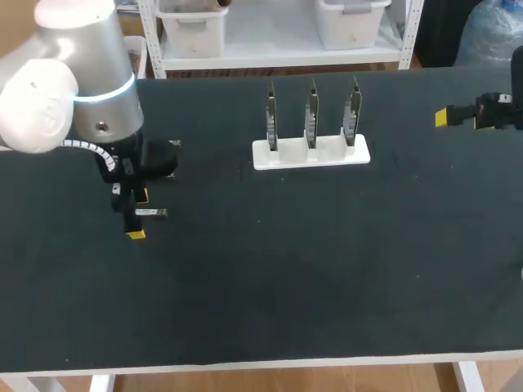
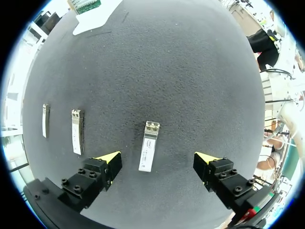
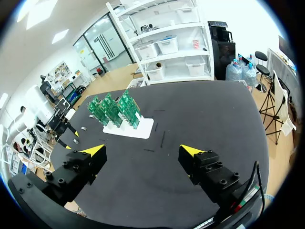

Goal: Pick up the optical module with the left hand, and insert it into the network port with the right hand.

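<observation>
The task is at its very start: nothing has been picked up and nothing inserted. The left hand (image 2: 158,161) hangs low over the tabletop (image 2: 181,71) with its two yellow-tipped fingers wide apart. The optical module (image 2: 148,145) lies flat on the tabletop between those fingers, lengthwise along the gap. Neither finger touches it, so the grasp is not yet made. Two other modules (image 2: 76,131) lie on the tabletop beside the left hand, outside its fingers.

The right hand (image 3: 143,152) sits far off at the right side of the tabletop, well apart from everything. Its fingers are spread too, and they hold nothing. Ahead of it, near the middle of the tabletop, three green circuit boards (image 3: 112,109) stand upright in a white holder (image 1: 310,153). The network port is presumably on one of these boards, but it is too small to make out in any view.

By my reckoning every step remains. The left hand must close on the module and lift it, and the module must pass to the right hand. The right hand must then carry it to the boards and push it into the port.
</observation>
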### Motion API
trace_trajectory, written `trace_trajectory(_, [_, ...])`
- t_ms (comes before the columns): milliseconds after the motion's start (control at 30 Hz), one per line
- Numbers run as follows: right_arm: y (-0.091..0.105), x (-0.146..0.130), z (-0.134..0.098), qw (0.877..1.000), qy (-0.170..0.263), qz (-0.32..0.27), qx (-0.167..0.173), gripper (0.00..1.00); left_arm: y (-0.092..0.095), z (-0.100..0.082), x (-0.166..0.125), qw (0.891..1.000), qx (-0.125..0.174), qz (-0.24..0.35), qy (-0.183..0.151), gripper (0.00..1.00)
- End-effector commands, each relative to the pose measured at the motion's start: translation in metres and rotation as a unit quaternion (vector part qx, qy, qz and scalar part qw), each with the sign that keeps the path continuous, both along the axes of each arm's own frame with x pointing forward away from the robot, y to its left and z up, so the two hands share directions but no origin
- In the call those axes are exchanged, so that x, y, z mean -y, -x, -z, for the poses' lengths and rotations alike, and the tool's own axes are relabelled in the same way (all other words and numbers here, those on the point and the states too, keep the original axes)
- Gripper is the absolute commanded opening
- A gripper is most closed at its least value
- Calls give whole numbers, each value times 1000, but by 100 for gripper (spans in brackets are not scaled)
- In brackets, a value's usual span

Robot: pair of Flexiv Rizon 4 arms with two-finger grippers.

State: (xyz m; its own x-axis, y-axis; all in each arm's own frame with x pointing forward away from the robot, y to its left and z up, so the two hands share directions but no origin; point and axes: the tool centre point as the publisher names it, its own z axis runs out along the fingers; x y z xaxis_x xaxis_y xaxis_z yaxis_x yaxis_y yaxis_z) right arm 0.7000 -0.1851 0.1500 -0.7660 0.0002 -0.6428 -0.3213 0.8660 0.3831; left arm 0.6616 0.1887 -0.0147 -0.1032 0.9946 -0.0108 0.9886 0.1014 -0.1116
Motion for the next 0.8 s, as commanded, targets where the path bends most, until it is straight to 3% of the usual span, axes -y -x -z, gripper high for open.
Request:
trace_trajectory(33, [0,0,0,1000,0,0,0,100,-4,1,1,1000,-4,2,-2,100])
trace_trajectory(400, [0,0,0,1000,0,0,0,100,-4,1,1,1000,-4,2,-2,100])
trace_trajectory(433, [0,0,0,1000,0,0,0,100,-4,1,1,1000,-4,2,-2,75])
trace_trajectory(500, [0,0,0,1000,0,0,0,100,-4,1,1,1000,-4,2,-2,0])
trace_trajectory(800, [0,0,0,1000,0,0,0,100,-4,1,1,1000,-4,2,-2,0])
